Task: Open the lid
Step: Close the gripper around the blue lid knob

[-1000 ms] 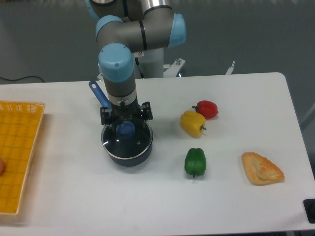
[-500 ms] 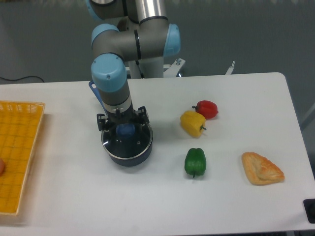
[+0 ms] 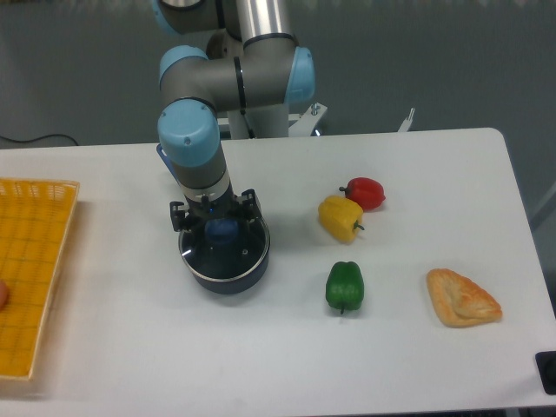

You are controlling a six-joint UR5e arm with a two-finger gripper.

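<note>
The lid [image 3: 228, 254], clear glass with a thin metal rim, lies flat on the dark blue saucepan [image 3: 224, 280] left of the table's centre. Its blue knob [image 3: 222, 230] shows just under my gripper [image 3: 217, 222]. The gripper points straight down over the lid's middle, its jaws spread wide to either side of the knob, and I see no grip on it. My arm hides most of the saucepan's long handle [image 3: 163, 155], which points to the back left.
A yellow pepper [image 3: 340, 217] and a red pepper [image 3: 363, 192] lie right of the saucepan, with a green pepper [image 3: 345, 286] nearer the front. A pastry [image 3: 461, 298] lies at front right. A yellow basket [image 3: 30, 269] stands at the left edge.
My gripper and wrist have shifted slightly left and come down over the knob, hiding more of it. The lid and saucepan have not moved.
</note>
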